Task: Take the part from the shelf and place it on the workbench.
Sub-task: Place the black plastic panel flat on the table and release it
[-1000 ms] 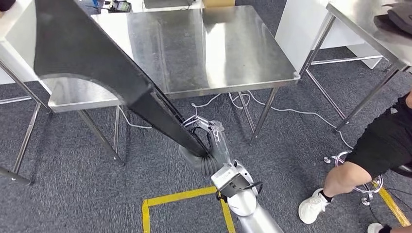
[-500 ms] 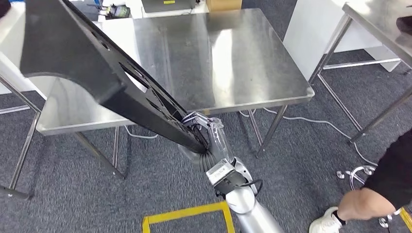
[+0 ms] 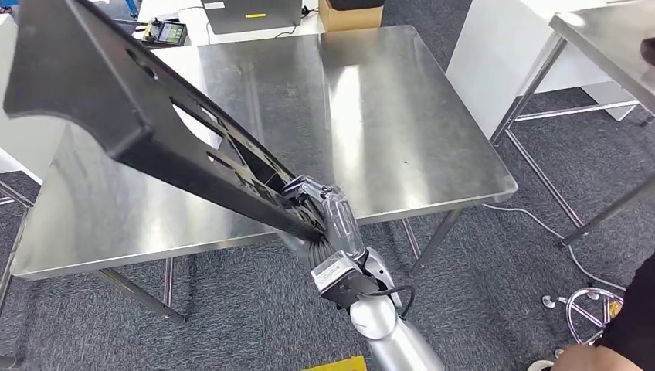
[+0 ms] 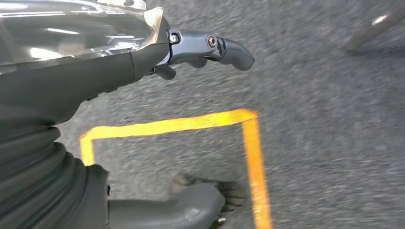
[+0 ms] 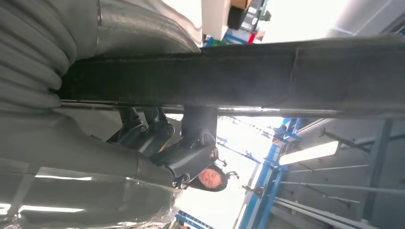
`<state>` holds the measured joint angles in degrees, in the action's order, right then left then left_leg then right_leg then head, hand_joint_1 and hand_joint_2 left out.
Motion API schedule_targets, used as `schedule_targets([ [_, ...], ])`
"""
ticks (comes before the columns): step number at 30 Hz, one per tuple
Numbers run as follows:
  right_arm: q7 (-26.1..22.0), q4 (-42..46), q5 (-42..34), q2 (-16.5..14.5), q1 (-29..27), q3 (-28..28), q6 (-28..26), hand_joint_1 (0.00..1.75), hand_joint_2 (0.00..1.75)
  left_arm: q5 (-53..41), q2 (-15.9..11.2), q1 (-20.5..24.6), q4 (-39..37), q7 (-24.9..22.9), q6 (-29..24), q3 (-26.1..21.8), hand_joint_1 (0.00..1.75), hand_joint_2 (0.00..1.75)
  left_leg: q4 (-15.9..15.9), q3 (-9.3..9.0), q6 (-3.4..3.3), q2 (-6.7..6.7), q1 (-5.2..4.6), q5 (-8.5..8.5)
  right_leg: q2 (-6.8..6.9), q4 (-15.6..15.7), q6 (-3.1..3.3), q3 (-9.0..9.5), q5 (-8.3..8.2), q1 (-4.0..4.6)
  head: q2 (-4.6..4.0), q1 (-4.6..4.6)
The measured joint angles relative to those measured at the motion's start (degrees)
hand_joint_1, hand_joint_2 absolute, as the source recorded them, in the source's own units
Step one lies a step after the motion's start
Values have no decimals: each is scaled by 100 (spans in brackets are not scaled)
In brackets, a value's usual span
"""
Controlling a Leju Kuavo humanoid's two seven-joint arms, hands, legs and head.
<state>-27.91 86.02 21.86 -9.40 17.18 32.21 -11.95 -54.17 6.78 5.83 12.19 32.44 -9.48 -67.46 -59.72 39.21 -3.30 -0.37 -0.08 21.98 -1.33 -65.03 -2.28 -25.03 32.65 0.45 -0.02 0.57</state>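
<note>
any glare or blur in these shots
Head view: bright glare streaks on the steel workbench, otherwise sharp. Left wrist view: grey carpet and yellow floor tape motion-blurred. Right wrist view: background blown out white behind the long black panel part.

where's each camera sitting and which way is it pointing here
Head view: high on the body, facing forward and down at the steel workbench; right hand grips the black part.
Left wrist view: behind the left hand, facing down at carpet and yellow tape.
Right wrist view: behind the right hand, facing upward past the part.
Shared: head and right wrist views both show the part.
</note>
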Motion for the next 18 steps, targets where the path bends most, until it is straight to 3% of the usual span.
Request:
schedule_targets([
  [1,32,-3,104,3,17,2,-49,175,175,-2,-1,15,1,-13,-5,1,0,175,47,-95,-10,-7,18,46,32,-401,8,-305,-26,-3,1,-12],
  [2,73,-16,221,10,27,3,-102,175,175,-2,-4,20,2,-31,-11,1,0,175,83,-192,-16,-12,22,108,57,-707,45,-608,60,-7,0,-21],
  [3,108,-32,328,18,36,3,-146,175,175,-2,-5,22,3,-47,-19,1,0,175,109,-292,-20,-21,26,182,64,-866,102,-871,268,-9,1,-33],
  [5,152,-74,468,22,64,7,-202,175,175,-2,-2,20,3,-67,-25,1,0,175,130,-496,-21,-49,26,345,68,-770,174,-1209,693,-12,1,-39],
  [6,161,-93,512,22,82,9,-225,175,175,-2,1,20,3,-70,-27,1,0,175,132,-600,-17,-66,25,429,70,-550,162,-1288,725,-11,1,-44],
  [7,175,-112,566,22,103,10,-256,175,175,-3,5,20,3,-77,-29,1,0,175,134,-704,-11,-81,22,512,72,-229,111,-1317,542,-6,2,-48],
  [9,241,-162,787,27,158,11,-375,175,175,-22,15,15,2,-106,-39,1,0,175,139,-867,17,-104,7,656,79,392,-32,-1286,-279,18,1,-38],
  [10,303,-214,986,23,218,26,-473,175,175,-38,19,19,2,-130,-52,1,0,175,143,-908,40,-109,-1,709,76,580,-41,-1243,-651,27,0,-33],
  [11,398,-289,1277,6,304,52,-606,175,175,-59,22,24,1,-159,-73,1,0,175,143,-922,59,-110,-9,745,76,664,-12,-1211,-910,20,0,-25],
  [13,616,-525,1984,-69,559,135,-900,175,175,-98,29,52,1,-224,-115,1,0,175,145,-917,61,-92,-14,740,60,701,79,-1173,-1050,-4,1,-22],
  [14,727,-678,2348,-120,710,187,-1024,175,175,-111,31,69,1,-259,-131,1,0,175,145,-922,52,-80,-14,724,54,711,87,-1175,-1073,-15,1,-21],
  [18,1040,-1564,3439,-367,1399,492,-1158,175,175,-147,43,158,1,-363,-161,3,0,175,224,-996,77,-43,-7,753,19,744,184,-1142,-1007,-9,2,-21],
])
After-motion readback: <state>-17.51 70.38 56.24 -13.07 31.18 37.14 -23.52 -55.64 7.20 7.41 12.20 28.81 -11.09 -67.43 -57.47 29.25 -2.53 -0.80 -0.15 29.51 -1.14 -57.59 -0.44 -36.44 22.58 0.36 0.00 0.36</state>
